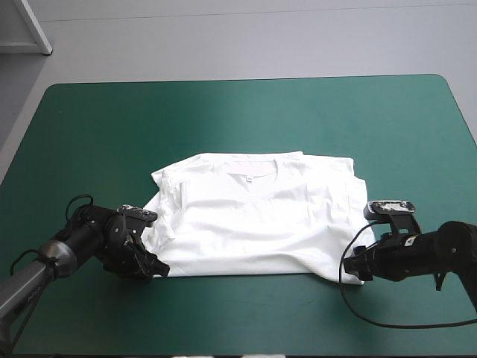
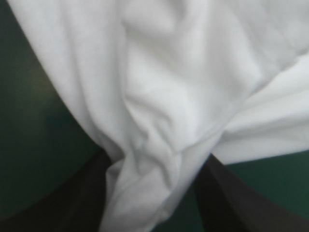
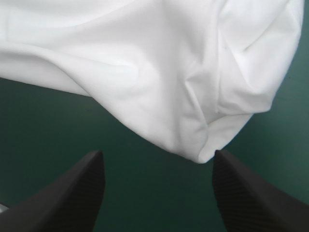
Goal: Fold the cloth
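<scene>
White short-sleeved T-shirt [image 1: 261,224] lies flat; left gripper [image 1: 155,266] stands open astride its near-left corner, right gripper [image 1: 355,265] open before near-right corner

I note T-shirt [image 1: 257,224] centred on counter [image 1: 89,127], near-left corner between jaws of left hand [image 1: 154,266], near-right corner just ahead of right hand [image 1: 355,264].

The T-shirt [image 2: 183,96] is lying between the left hand's fingers [image 2: 72,198], which seem to be standing apart; the T-shirt is also running out of both wrist views.
</scene>
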Robot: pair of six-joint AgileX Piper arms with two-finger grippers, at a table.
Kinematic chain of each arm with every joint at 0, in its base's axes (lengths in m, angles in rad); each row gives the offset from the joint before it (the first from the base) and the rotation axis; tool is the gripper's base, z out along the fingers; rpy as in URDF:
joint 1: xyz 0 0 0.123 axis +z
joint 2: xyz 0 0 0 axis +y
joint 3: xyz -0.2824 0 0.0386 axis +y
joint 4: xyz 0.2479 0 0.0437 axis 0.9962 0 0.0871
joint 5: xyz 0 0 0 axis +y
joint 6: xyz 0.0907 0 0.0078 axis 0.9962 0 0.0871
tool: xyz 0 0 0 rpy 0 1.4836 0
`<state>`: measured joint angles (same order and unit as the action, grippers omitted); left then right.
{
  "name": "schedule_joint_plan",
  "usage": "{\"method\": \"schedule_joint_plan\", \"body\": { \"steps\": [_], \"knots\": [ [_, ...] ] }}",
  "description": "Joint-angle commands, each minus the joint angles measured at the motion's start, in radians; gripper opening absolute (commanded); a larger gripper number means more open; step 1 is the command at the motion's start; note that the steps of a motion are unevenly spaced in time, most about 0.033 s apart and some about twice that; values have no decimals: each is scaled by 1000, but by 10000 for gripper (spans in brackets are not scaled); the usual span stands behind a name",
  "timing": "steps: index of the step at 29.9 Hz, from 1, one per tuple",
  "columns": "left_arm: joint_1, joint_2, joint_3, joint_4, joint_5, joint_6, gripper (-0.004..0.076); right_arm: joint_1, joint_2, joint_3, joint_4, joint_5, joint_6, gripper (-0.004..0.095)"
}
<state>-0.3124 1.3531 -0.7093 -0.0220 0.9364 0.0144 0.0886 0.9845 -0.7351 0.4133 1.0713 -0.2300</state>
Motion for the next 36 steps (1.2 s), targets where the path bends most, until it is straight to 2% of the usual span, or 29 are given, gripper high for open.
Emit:
{"method": "schedule_joint_plan", "body": {
  "steps": [1,5,8,10,15,20,26,31,36],
  "knots": [
    [-2,15,-2,46,-54,-3,224,41,31,-20,28,-54,-12,599],
    [-2,15,-2,47,-62,0,92,99,108,-20,7,-98,21,599],
    [-2,15,-2,47,-69,0,24,132,177,-20,3,-109,26,599],
    [-2,15,-2,47,-70,0,20,154,215,-20,-8,-119,40,587],
    [-2,15,-2,53,-92,0,20,240,295,-20,-129,-141,126,539],
    [-2,15,-2,53,-111,-4,20,307,327,-20,-180,-149,171,468],
    [-2,15,-2,66,-112,-4,20,355,327,-20,-332,-164,225,264],
    [-2,15,-2,66,-114,-4,20,355,326,-20,-374,-176,230,-6],
    [-2,-8,-6,83,-117,-4,20,355,297,-20,-406,-177,250,-17]
  ]
}}
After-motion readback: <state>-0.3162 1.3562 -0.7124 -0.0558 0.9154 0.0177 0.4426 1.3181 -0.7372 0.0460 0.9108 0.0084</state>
